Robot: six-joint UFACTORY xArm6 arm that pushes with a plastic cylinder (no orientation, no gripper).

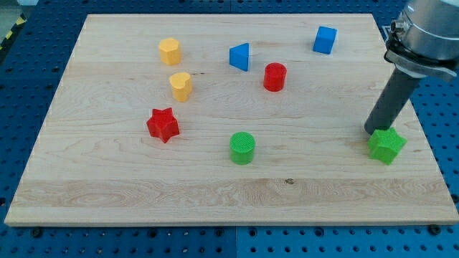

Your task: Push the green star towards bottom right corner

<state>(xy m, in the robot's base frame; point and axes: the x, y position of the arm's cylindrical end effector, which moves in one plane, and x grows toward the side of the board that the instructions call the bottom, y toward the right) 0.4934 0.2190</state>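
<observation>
Green star [386, 145] sits near the bench's [215, 193] right edge, toward the view's bottom right. My tip [373, 132] rests just at its upper left, touching or nearly so; no pincer here, nothing held.

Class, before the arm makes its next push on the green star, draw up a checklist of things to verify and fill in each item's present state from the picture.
1. My tip is beside the green star, at its upper left edge: ok.
2. Tip actually touching the star: cannot tell, though they look adjacent.
3. Push line from the tip through the star aims toward the bottom right corner of the board: ok.
4. No block between the star and that corner: ok.
5. The green cylinder and red star lie well to the view's left, out of the path: ok.
6. Star close to the board's right edge, overshoot possible: not ok, push gently.
</observation>
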